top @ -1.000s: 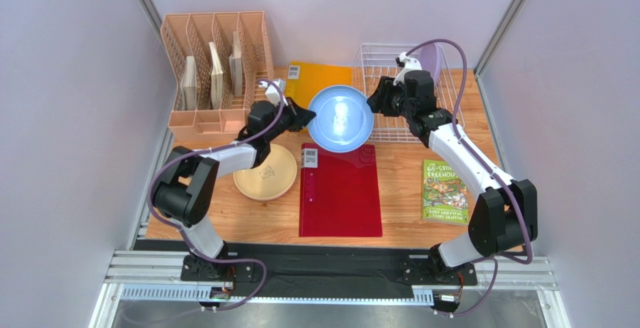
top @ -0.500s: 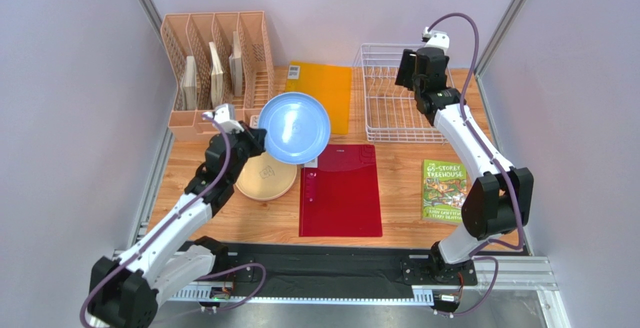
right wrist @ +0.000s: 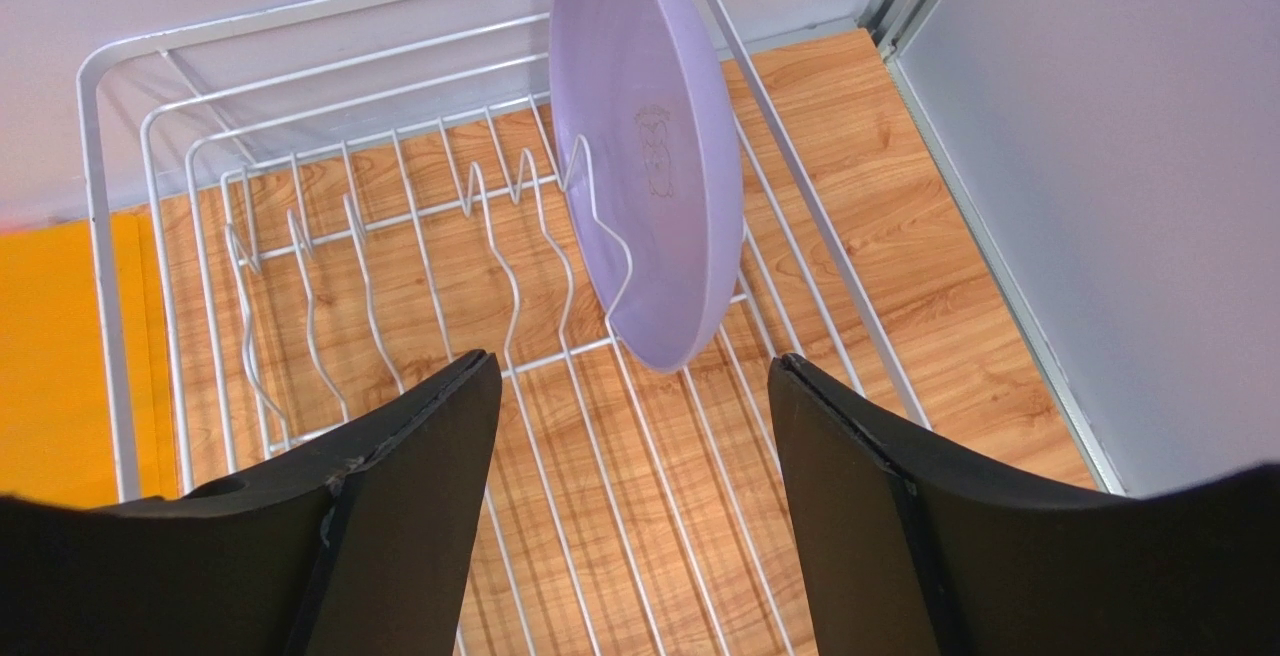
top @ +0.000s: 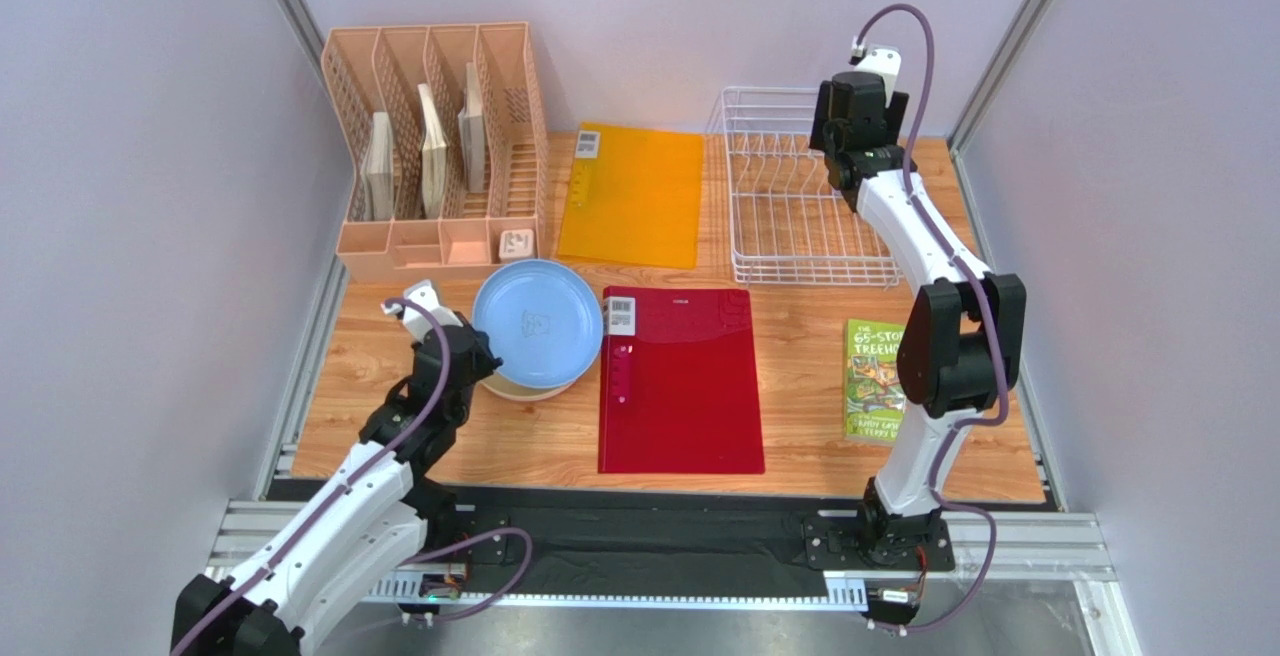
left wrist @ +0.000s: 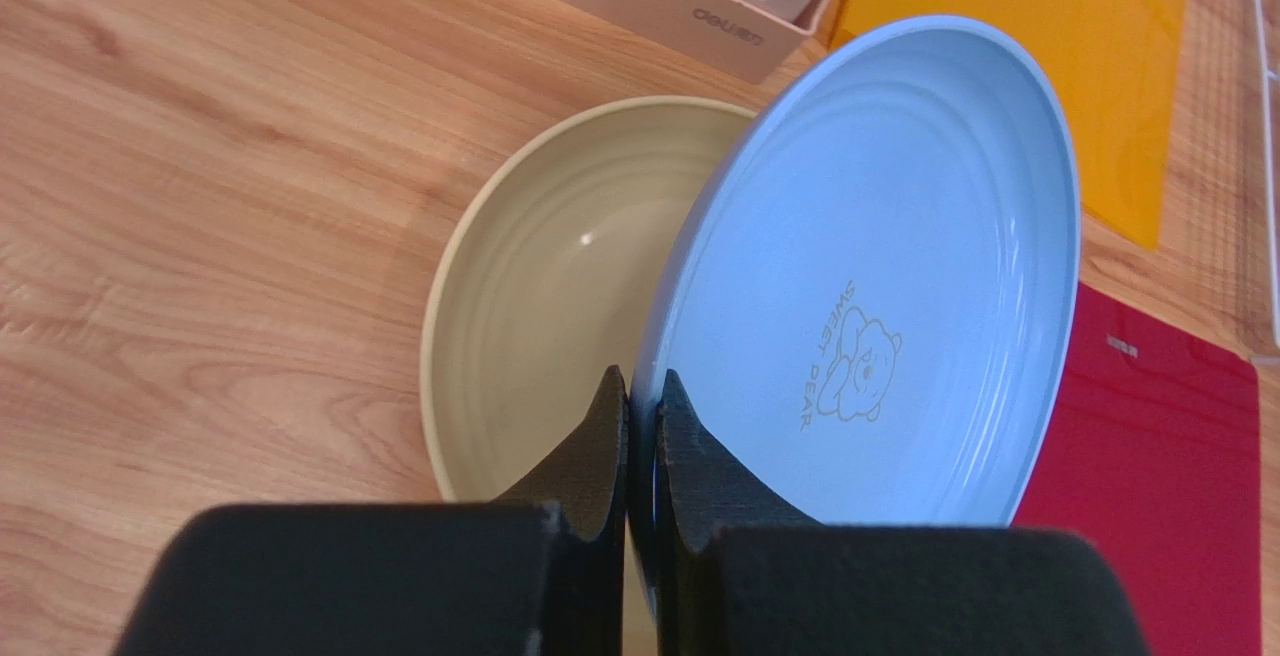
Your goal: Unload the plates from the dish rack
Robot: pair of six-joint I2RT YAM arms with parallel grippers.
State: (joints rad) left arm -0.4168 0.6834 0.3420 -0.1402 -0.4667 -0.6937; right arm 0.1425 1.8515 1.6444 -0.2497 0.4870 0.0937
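My left gripper (top: 469, 350) is shut on the near rim of the light blue plate (top: 537, 323). The plate is tilted over the yellow plate (top: 511, 386), which lies flat on the table. In the left wrist view my fingers (left wrist: 601, 439) pinch the blue plate (left wrist: 902, 266) with the yellow plate (left wrist: 556, 281) under it. My right gripper (top: 857, 104) is open above the far right end of the white wire dish rack (top: 781, 221). In the right wrist view the lavender plate (right wrist: 646, 161) stands upright between the dividers of the rack (right wrist: 93, 176), just beyond my open gripper (right wrist: 631, 374). No pink plate is in view.
A peach file organizer (top: 436, 131) with books stands at the back left. An orange sheet (top: 631, 191) lies beside the rack. A red folder (top: 679, 379) lies mid-table next to the plates. A green book (top: 890, 382) lies at the right.
My left arm carried the blue plate from mid-table leftwards and down onto the yellow plate. My right arm swung back to the rack's far right end, over the lavender plate.
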